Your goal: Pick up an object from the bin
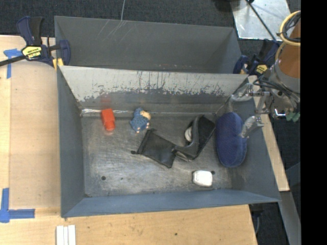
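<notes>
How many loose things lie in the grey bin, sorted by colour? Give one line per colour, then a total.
Orange-red: 1, the cylinder
Blue: 2, the small figure and the oval pouch
Black: 1, the folded piece, if it is all one thing
White: 1, the small block
Total: 5

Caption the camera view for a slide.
Gripper at the bin's right side, beside a blue pouch; black case, white block, orange cylinder and blue toy lie left of it.

The pouch (231, 139) is blue, the cylinder (108, 119) orange.
</notes>
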`<state>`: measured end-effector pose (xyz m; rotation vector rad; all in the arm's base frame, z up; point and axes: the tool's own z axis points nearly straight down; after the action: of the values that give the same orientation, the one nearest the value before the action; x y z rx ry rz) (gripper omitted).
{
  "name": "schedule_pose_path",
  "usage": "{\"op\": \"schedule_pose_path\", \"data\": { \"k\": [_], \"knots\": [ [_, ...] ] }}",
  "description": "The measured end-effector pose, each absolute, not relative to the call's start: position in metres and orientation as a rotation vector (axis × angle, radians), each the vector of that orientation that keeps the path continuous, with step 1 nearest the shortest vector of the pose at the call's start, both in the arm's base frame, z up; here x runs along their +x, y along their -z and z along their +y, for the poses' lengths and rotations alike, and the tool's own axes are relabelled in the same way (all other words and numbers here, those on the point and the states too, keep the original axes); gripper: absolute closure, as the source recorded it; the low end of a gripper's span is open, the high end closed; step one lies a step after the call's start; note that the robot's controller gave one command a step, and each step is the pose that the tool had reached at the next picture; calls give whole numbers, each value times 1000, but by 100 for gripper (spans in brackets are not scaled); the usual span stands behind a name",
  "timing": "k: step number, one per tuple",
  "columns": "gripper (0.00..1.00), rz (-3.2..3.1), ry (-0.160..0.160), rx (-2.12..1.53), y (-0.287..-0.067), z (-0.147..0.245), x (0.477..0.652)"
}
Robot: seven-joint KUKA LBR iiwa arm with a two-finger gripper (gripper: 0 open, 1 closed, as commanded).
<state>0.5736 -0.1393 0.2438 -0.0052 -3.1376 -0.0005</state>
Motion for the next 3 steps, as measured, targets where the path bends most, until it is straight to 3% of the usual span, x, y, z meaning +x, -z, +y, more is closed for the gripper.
{"op": "schedule_pose_path", "data": {
  "k": [1,2,3],
  "knots": [
    [0,-3152,-10,138,-116,-83,612],
    [0,-3138,4,-220,-121,8,602],
    [0,-3081,3,-645,-122,24,570]
  ]
}}
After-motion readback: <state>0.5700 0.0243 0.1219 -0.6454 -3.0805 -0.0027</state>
